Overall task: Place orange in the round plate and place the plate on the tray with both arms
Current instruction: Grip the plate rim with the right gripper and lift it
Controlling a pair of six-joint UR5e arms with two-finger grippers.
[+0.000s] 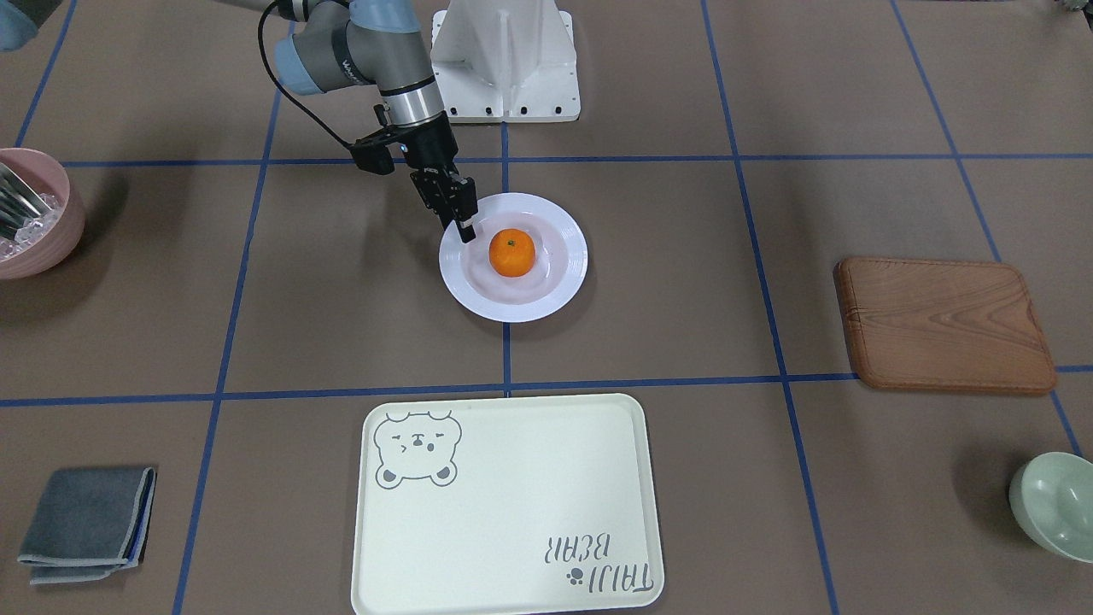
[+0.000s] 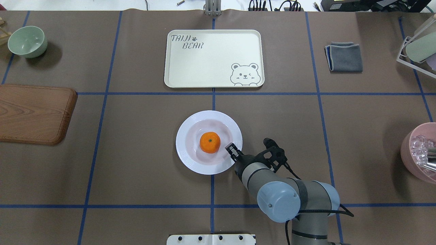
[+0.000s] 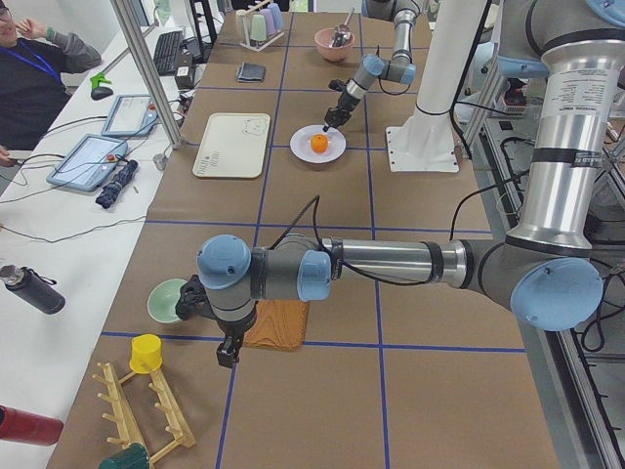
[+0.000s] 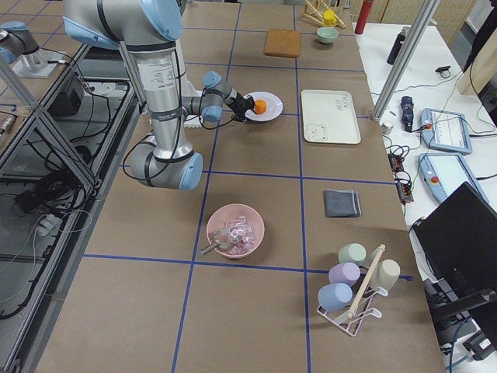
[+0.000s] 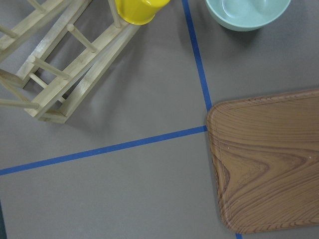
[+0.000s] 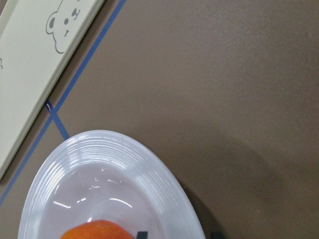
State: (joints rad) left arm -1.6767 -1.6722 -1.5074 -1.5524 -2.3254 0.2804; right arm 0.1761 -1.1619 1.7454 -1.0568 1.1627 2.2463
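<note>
The orange (image 2: 209, 142) sits in the plate (image 2: 190, 163) at 6 o'clock of the tray (image 2: 214, 58); the right end effector (image 2: 232, 148), parted astride the 3 o'clock rim, could tip it lifting alone, since the left end effector (image 3: 227, 354), its state untellable, is far off.

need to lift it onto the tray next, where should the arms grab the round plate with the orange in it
Grip the round plate by its wide ridged rim, from above, one arm at each side. The orange sits in the centre well, leaving the rim bare. The right gripper is open at the rim's right edge; the opposite edge is free.
</note>
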